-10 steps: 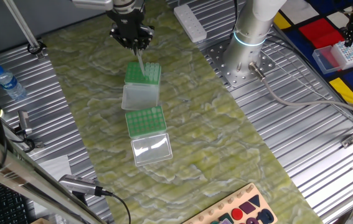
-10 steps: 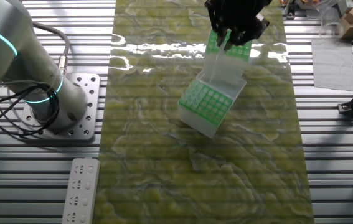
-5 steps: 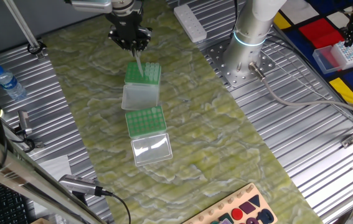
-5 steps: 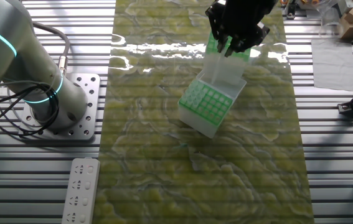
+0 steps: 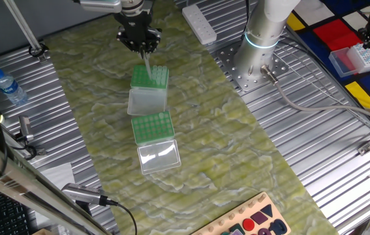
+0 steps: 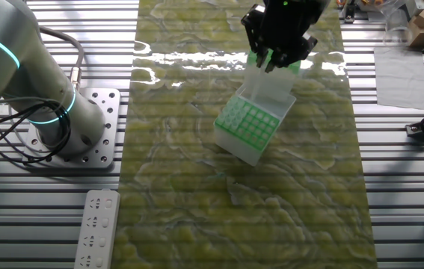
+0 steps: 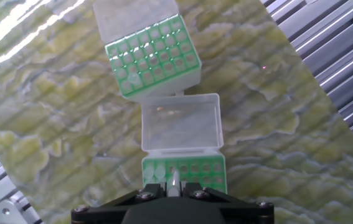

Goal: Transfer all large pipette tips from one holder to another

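Note:
My gripper (image 5: 143, 51) hangs over the far green-topped holder (image 5: 151, 77) and is shut on one large pipette tip (image 5: 146, 67). The tip points down at the holder's grid. In the hand view the tip (image 7: 173, 179) is pinched between the black fingers (image 7: 150, 194), above the green grid (image 7: 192, 170) of the holder below, whose clear lid (image 7: 181, 124) lies open. The second holder (image 7: 152, 56) lies beyond it, with a single whitish tip in a left cell. In the other fixed view the gripper (image 6: 265, 63) covers part of the far holder (image 6: 285, 69).
The near holder (image 5: 152, 126) has its open lid (image 5: 159, 157) toward the table front. A white power strip (image 5: 200, 25) lies at the back and the robot base (image 5: 263, 40) stands to the right. A water bottle (image 5: 8, 87) is at left, and a board of coloured shapes (image 5: 250, 223) at the front.
The gripper has shifted only slightly above the far holder, and the tip is still held between its fingers. Both holders stay in place.

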Robot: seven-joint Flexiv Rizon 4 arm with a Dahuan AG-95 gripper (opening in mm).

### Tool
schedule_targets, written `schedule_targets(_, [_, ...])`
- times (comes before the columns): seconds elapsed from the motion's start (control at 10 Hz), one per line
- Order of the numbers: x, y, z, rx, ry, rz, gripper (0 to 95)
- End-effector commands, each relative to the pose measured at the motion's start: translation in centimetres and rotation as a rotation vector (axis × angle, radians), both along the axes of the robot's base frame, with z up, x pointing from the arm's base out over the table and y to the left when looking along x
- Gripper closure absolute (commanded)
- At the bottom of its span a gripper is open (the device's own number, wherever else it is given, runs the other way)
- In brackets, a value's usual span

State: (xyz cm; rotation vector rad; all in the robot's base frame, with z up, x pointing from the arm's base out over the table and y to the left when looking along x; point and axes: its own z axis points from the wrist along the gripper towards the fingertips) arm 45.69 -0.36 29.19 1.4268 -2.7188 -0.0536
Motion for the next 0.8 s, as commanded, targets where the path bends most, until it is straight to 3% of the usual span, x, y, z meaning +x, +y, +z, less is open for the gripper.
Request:
schedule_targets(0.1, [-0.12,0.03,-0.11,0.001,-0.002,0.002,95.0])
schedule_targets(0.8, [-0.65,0.25,-1.03,0.001,-0.022,0.010,95.0])
